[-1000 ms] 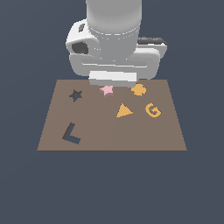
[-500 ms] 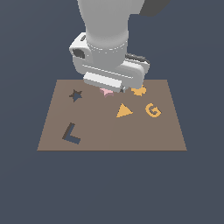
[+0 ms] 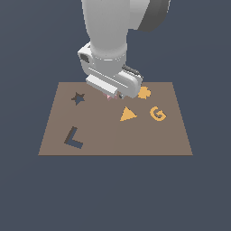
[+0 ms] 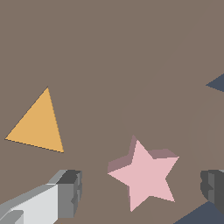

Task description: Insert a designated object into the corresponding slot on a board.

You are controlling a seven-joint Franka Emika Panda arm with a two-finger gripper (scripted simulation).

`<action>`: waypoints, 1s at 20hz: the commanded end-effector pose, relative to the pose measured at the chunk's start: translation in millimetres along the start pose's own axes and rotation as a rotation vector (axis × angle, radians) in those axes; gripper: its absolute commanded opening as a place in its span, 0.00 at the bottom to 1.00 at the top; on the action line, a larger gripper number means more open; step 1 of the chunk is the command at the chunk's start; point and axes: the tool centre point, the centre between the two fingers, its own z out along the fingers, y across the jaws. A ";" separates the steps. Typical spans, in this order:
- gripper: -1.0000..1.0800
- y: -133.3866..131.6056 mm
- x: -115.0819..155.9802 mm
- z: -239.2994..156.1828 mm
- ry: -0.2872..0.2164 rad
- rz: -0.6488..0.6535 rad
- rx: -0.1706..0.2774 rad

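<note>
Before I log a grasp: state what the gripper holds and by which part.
Nothing is held. The gripper is open, its fingers apart on either side of the pink star, not touching it.

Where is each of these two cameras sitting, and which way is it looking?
Exterior view: off the arm, raised, looking down across the whole brown board; shows the arm and gripper lowered near the board's far edge.
Wrist view: on the wrist, looking straight down at the board; shows both fingertips flanking the pink star, apart from it.
Shared: the board, orange triangle and gripper; the star is nearly hidden in the exterior view.
</note>
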 end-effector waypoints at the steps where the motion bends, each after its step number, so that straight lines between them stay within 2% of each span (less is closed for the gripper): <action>1: 0.96 2.7 -2.7 6.3 0.004 0.039 -0.001; 7: 0.96 5.4 -6.4 14.3 0.006 0.084 -0.001; 20: 0.96 5.3 -7.0 34.8 0.006 0.087 -0.001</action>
